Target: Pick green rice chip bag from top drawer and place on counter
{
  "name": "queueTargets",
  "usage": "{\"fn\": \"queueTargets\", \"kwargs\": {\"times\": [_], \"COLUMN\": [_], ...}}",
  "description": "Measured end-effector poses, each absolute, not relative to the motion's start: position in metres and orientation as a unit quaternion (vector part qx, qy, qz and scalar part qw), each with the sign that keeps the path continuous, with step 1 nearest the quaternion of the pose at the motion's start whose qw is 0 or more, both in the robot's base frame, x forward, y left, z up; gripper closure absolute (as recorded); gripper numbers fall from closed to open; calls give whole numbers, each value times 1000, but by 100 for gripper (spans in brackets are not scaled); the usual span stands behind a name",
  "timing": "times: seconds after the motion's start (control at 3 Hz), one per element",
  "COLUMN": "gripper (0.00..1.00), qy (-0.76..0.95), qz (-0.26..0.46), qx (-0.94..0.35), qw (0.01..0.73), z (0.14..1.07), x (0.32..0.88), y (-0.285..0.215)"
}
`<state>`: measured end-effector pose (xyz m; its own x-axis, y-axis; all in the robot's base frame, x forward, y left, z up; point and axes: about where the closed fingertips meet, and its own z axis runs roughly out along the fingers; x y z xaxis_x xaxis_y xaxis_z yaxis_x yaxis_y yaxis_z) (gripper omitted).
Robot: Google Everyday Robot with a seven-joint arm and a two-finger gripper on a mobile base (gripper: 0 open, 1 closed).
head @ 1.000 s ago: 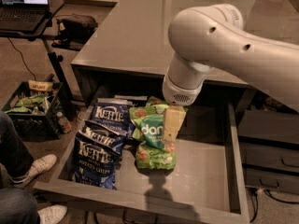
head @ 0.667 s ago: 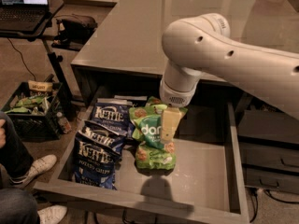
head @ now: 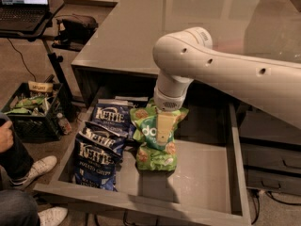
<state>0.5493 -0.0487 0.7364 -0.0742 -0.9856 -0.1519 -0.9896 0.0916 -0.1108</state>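
Observation:
Two light-green rice chip bags lie in the open top drawer point(head: 207, 178). The upper bag point(head: 146, 132) shows white letters on a teal circle. The lower look-alike bag point(head: 157, 160) lies just in front of it. My gripper point(head: 164, 127) hangs from the white arm point(head: 221, 69) and points straight down towards the upper green bag, covering its middle. The glossy grey counter point(head: 141, 27) stretches behind and above the drawer.
Two dark-blue Kettle bags point(head: 98, 158) point(head: 112, 117) lie in the drawer's left part. Darker stacked drawers point(head: 268, 159) stand to the right. A black crate point(head: 33, 114) with bags, a laptop stand point(head: 28, 8) and a person's legs and shoes point(head: 33, 168) are at left.
The arm has swung left and lower over the drawer. The gripper has come down towards the upper green bag. The bags lie as before.

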Motion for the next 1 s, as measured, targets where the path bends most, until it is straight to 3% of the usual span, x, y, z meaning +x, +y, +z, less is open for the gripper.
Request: {"fn": "queueTargets", "kwargs": {"times": [0.67, 1.0], "gripper": [0, 18], "qy": [715, 704], "qz": [18, 21], "qx": [-694, -705], "qw": [86, 80], "z": [702, 684], "x": [562, 559], "y": [-31, -23]}}
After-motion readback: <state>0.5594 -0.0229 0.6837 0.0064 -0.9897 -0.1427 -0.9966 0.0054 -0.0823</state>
